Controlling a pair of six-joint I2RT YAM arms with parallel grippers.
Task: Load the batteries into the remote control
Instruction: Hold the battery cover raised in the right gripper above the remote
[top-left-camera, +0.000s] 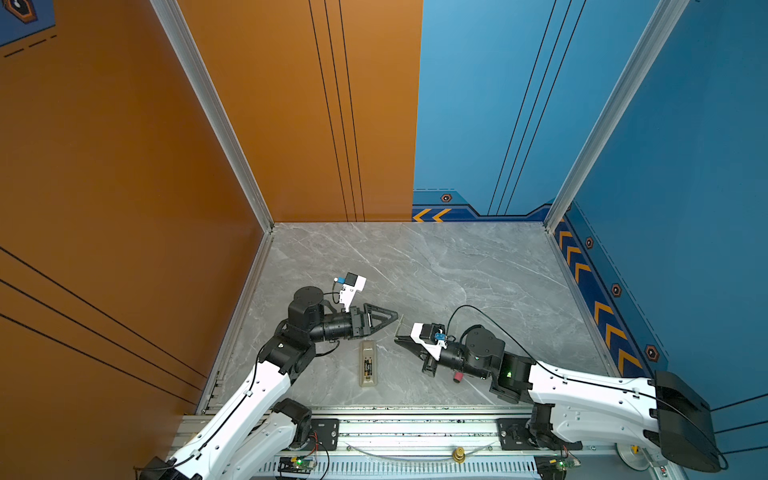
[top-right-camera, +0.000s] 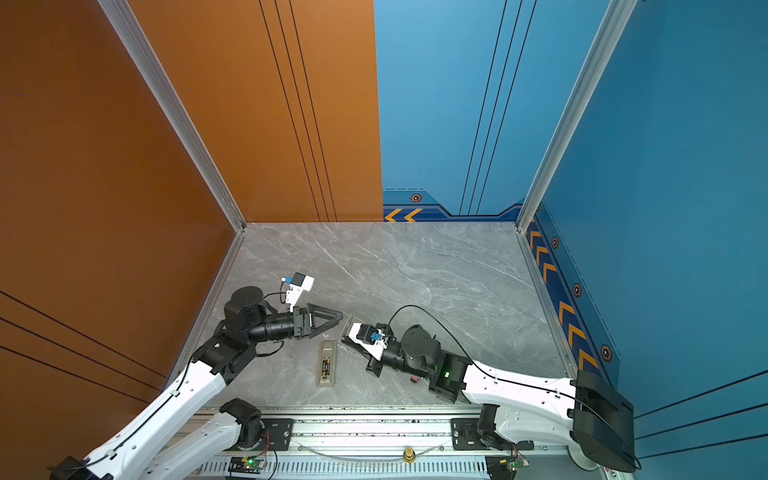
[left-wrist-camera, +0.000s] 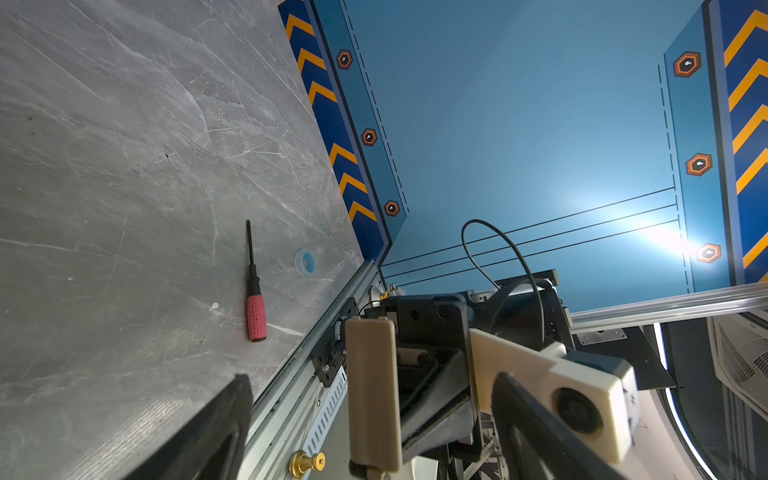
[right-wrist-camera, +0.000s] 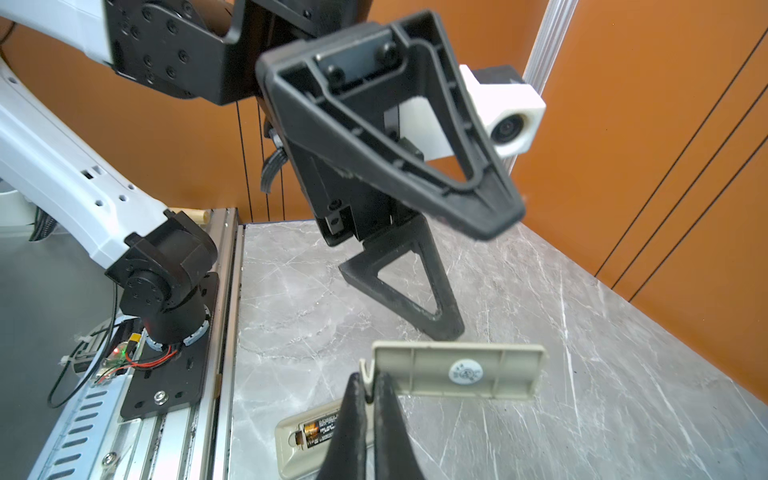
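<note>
Beige plastic, back up: the remote control (top-left-camera: 368, 364) lies near the front edge of the grey marble worktop (top-left-camera: 436, 266), about midway along it, lengthwise front to back. I can see the batteries (right-wrist-camera: 320, 428) already seated in its open recess; in the right wrist view one dark cell shows clearly, the rest is hidden behind my own fingers.

Just behind the remote, my right gripper (right-wrist-camera: 368, 388) is clamped shut on one end of the battery cover (right-wrist-camera: 457, 370), which juts out sideways above the worktop. The left gripper (top-left-camera: 388, 318) hangs opposite it, close to the cover, jaws spread wide and holding nothing.

My worry is that end pinch. I judge the cover could pivot or slip between the pads when I bring it down to the recess, and a skewed cover would jam on the rim or shove the unheld remote across the smooth stone. The two grippers are also near each other, so a careless swing could knock them together.

The screwdriver (left-wrist-camera: 254, 291) lies toward the front right, under my right arm, beside the front rail. Farther back, the worktop runs bare to the orange and blue walls, giving plenty of room to retreat.
</note>
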